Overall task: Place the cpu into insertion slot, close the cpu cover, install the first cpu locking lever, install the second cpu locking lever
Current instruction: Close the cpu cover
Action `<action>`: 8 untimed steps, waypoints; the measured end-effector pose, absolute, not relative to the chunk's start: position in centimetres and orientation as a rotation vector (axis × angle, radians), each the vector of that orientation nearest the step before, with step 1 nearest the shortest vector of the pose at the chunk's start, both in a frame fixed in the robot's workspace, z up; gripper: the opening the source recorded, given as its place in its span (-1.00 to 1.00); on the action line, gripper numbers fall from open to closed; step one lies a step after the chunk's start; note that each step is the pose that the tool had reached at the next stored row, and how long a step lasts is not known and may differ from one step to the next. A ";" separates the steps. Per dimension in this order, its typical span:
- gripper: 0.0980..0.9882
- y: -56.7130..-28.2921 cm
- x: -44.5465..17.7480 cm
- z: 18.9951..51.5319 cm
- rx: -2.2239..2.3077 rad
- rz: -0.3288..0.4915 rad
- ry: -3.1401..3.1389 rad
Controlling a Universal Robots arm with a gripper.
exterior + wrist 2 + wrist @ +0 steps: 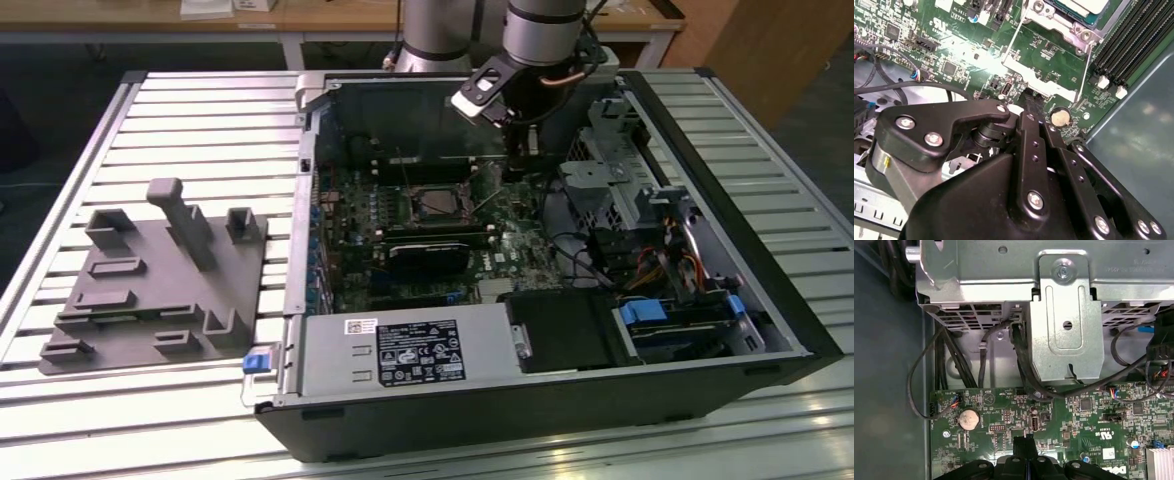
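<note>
- Presently the claw hangs low over the green board, fingers pressed together; they hold nothing.
- cpu sits in insertion slot.
- cpu cover is flipped open, just beside the claw tip.

Inside a robotics lab: a grey industrial robot arm reaches into an opened desktop computer case laid on a slotted aluminium table, a grey moulded parts fixture beside it, wooden workbenches behind.
</note>
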State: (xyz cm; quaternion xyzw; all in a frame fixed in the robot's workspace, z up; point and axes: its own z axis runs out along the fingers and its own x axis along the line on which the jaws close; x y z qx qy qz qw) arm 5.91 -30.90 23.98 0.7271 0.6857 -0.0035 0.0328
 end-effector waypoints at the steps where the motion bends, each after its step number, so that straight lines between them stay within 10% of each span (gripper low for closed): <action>1: -0.98 -30.9 5.9 24.0 2.243 -0.022 2.115; 8: -0.98 -30.9 6.2 23.9 2.298 -0.165 2.174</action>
